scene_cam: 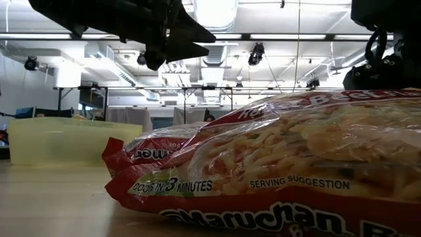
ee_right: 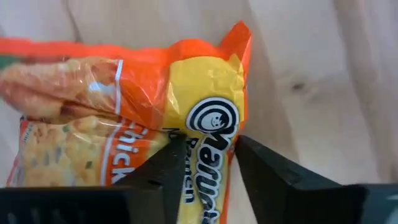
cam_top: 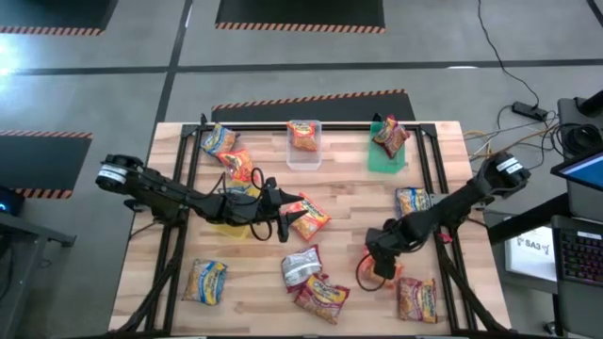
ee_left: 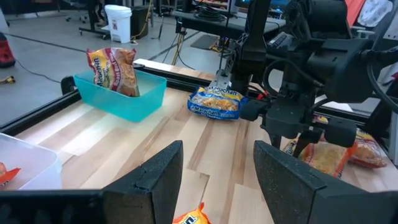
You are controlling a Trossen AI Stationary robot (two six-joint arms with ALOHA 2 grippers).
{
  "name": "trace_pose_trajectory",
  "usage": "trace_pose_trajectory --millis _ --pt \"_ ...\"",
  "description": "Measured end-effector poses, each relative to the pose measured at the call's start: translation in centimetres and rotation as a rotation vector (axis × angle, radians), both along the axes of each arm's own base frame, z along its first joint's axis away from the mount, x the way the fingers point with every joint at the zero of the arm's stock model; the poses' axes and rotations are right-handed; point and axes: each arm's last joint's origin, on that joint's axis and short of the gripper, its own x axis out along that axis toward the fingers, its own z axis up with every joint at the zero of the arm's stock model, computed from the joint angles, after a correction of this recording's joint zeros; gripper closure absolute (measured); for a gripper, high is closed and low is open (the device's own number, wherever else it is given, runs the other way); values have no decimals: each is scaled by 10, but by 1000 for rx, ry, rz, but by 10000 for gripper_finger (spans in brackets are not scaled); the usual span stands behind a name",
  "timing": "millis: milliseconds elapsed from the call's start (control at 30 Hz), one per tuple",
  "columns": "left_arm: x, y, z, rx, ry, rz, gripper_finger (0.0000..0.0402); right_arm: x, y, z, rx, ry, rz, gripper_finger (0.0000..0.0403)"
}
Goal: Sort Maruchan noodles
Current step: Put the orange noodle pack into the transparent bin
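I judged the orange-and-yellow crinkly plastic noodle packet point(ee_right: 155, 106) to be light, slippery on its film and brittle inside, so the crimped end seam was the place to take hold, with light pressure only. That packet lay flat on the wooden worktop point(cam_top: 349, 212), directly under the right pincer point(ee_right: 205, 165), its end seam running between the two fingers. The right pincer's fingers stood narrowly apart astride the seam; I could not tell whether they had yet gripped it. The left pincer point(ee_left: 217, 174) hung with fingers apart and nothing between them, well above another orange packet point(cam_top: 309, 218). Ahead of it stood a green plastic tub point(ee_left: 121, 96) holding one packet upright.
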Motion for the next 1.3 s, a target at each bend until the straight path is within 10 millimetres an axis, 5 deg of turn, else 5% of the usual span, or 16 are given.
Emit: trace_pose_trajectory --millis 333,800,1067,1300 --pt "0 0 0 5 0 10 222 0 -2 10 36 -31 9 386" --pt "0 0 0 -7 -3 17 222 -6 -15 81 106 -452 -60 394" --pt "5 -3 -9 -57 14 -63 222 -6 -34 95 -32 -570 -128 394" --pt "18 -8 -37 -90 37 -134 222 6 -49 100 -99 -672 -124 394"
